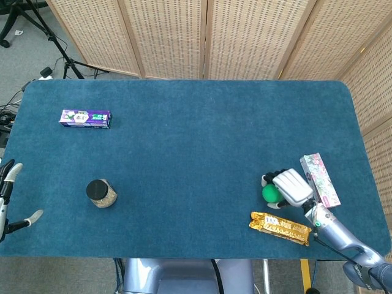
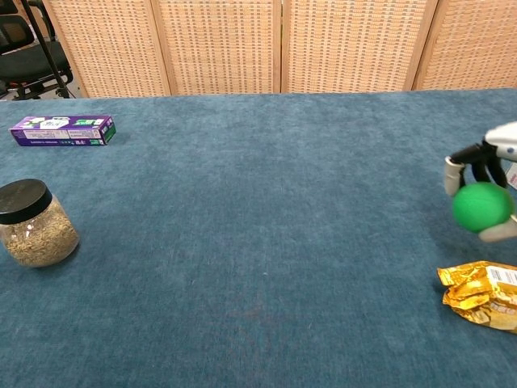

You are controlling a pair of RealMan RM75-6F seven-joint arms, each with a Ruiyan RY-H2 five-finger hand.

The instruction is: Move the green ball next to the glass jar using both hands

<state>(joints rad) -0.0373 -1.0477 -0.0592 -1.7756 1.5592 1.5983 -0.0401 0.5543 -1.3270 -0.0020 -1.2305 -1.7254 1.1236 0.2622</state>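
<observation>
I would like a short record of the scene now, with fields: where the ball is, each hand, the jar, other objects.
ball: green ball held by the right hand, apparently lifted off the table, near its right edge
left hand: left hand at the table's left edge, fingers apart, holding nothing
jar: glass jar with black lid, upright, on the left side, far from the ball
other objects: purple box at back left; gold snack bar at front right; floral box beside the right hand
</observation>
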